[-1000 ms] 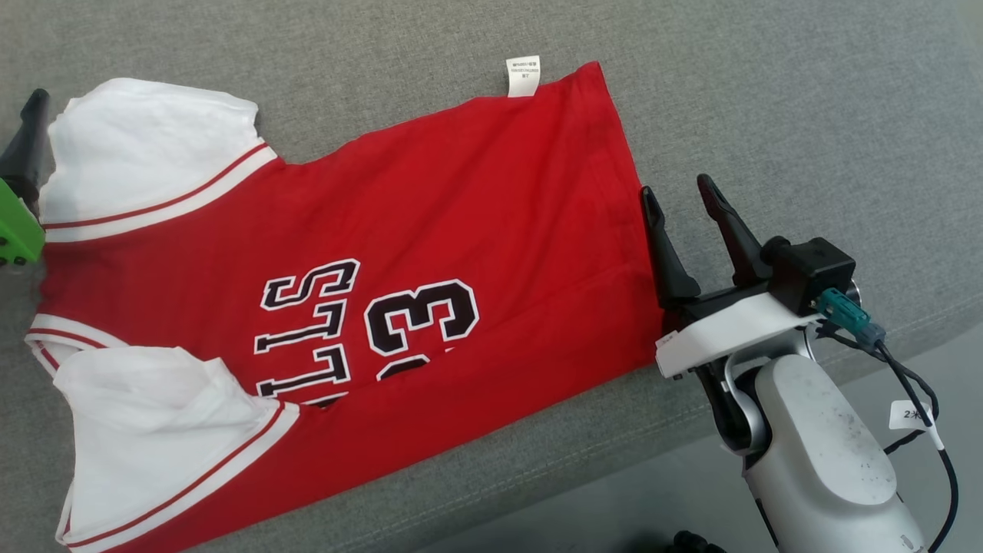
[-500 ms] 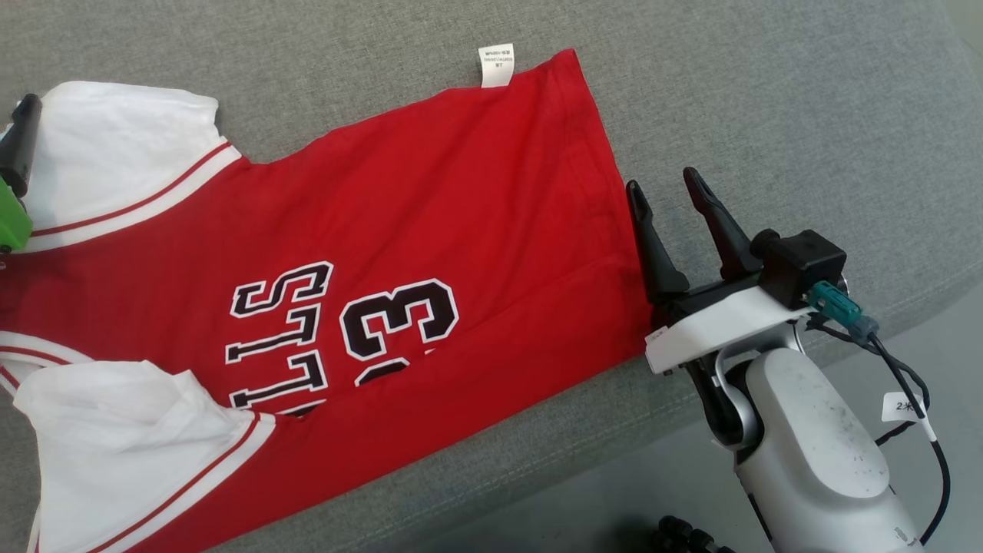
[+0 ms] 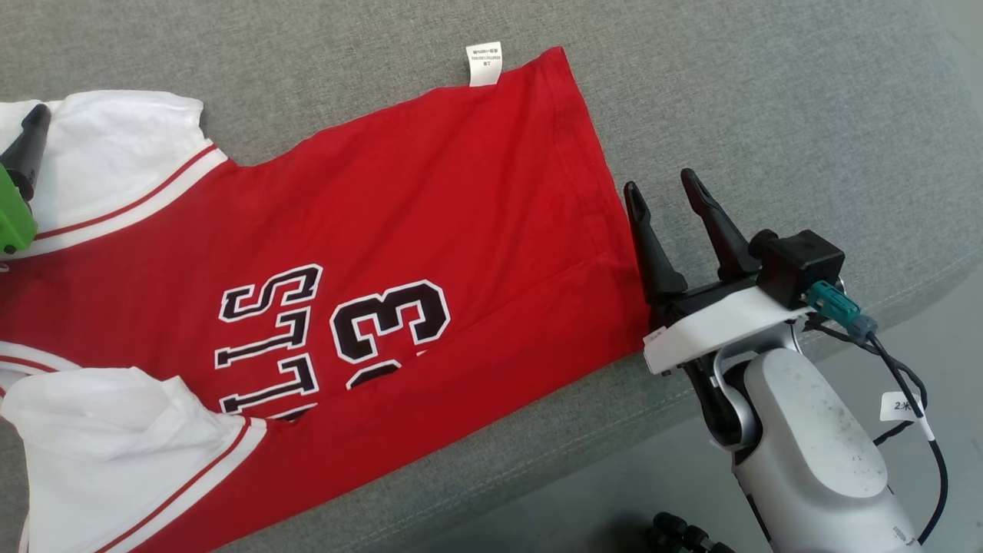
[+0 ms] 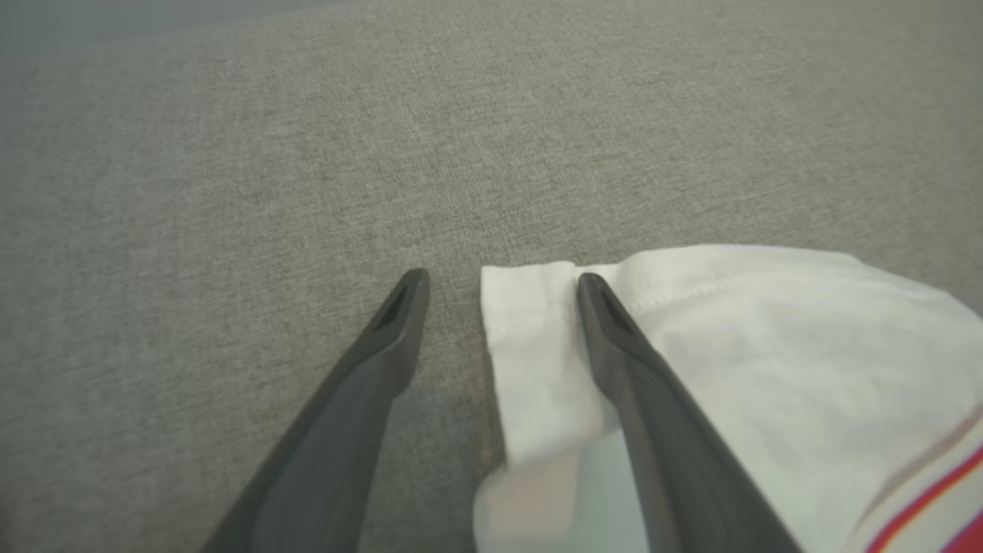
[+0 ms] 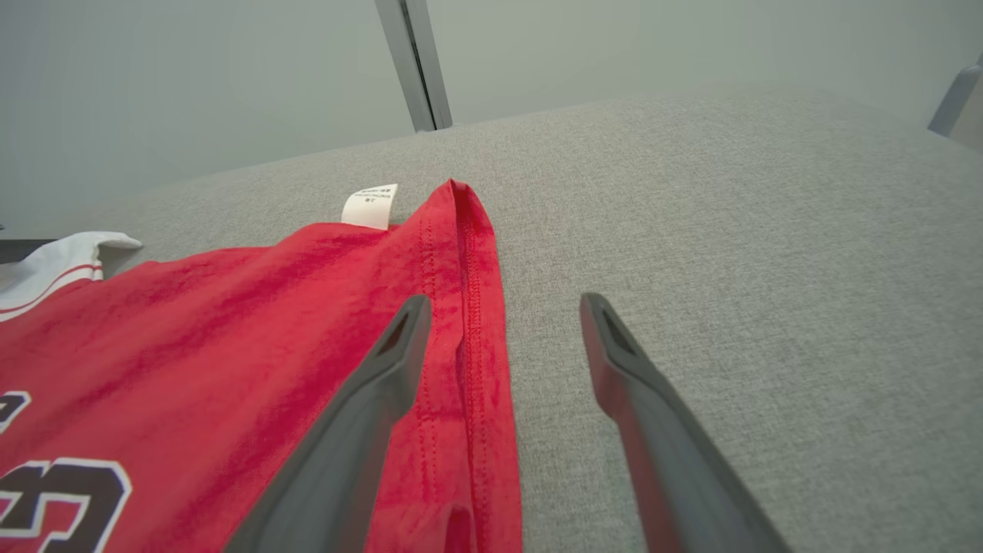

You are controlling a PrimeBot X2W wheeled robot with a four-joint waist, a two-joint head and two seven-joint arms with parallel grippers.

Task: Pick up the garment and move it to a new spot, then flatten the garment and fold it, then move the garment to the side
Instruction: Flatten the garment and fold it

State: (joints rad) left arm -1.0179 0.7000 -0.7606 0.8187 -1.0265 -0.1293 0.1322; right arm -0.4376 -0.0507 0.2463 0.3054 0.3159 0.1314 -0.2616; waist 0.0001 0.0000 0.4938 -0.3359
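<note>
In the head view, a red short-sleeved jersey with white sleeves and black-and-white lettering (image 3: 430,215) is lying spread flat and slantwise across a grey woven upholstered surface (image 3: 768,92), its hem pointing to the view's right and its sleeves reaching the left edge, with a small white care label (image 3: 484,64) sticking out at its upper side. The right gripper (image 3: 660,183) is sitting just beside the hem, its two dark fingers standing wide apart with nothing between them, and a black cable with a teal plug (image 3: 833,303) is trailing from its wrist. At the left edge a single dark finger (image 3: 29,146) of the left arm is resting over the upper white sleeve, next to a bright green housing (image 3: 11,219). In the left wrist view, the left gripper (image 4: 503,278) is spreading its fingers wide and gripping nothing; the corner of the white sleeve is lying between them, one finger crossing over the cloth and the other over bare grey fabric. In the right wrist view, the right gripper's fingers are straddling the stitched red hem, one over the jersey and one over the grey surface, without closing on it.
</note>
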